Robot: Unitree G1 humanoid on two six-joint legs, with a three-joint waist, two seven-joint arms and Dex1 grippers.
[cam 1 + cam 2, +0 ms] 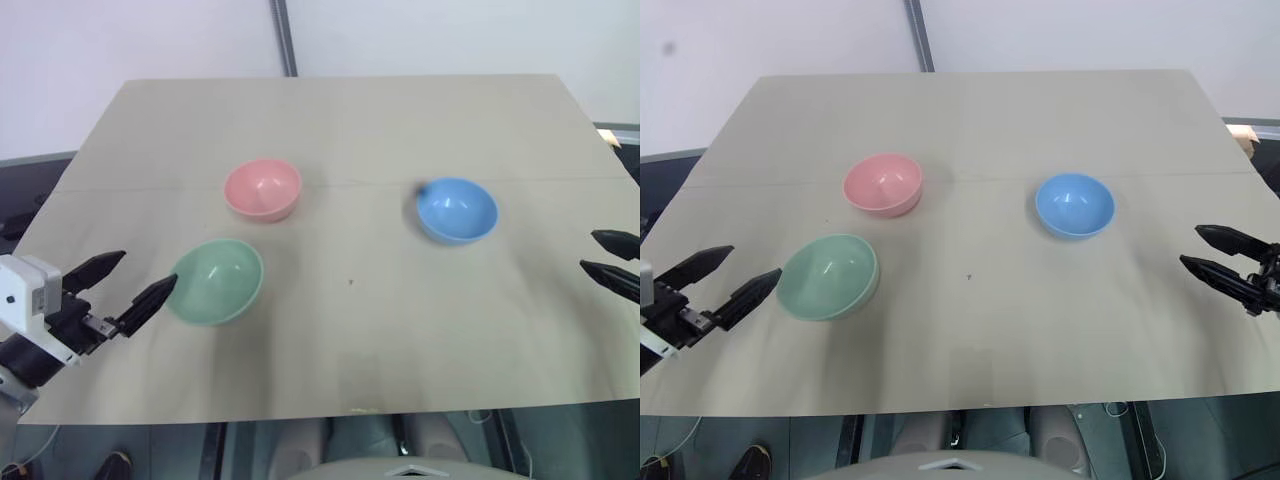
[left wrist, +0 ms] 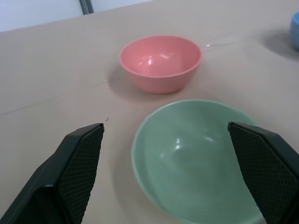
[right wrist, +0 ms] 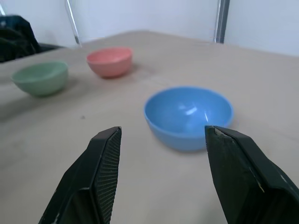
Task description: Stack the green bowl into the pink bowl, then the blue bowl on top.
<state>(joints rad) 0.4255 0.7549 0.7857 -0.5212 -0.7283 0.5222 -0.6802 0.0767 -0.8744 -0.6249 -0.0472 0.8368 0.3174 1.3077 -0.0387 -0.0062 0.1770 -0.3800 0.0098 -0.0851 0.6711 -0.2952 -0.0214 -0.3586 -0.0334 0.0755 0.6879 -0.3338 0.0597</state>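
Just to the right of my left claw (image 1: 113, 285) sits the green bowl (image 1: 216, 280), near the worktop's (image 1: 330, 120) left edge; my two fingers are spread wide and empty, one tip just beside its rim, nothing gripped yet. Just behind it, towards the far edge, the pink bowl (image 1: 263, 188) stands apart, upright and empty. Over by the right edge my right claw (image 1: 1225, 257) hangs released too, fingers parted, pointing at the blue bowl (image 1: 1074, 205), which sits on its own, well apart from the other two. So I judge this is step one, barely begun: nothing is stacked. Next I need my left fingers straddling the green rim, a firm pinch on the wall, a lift, then a short carry to the pink one.
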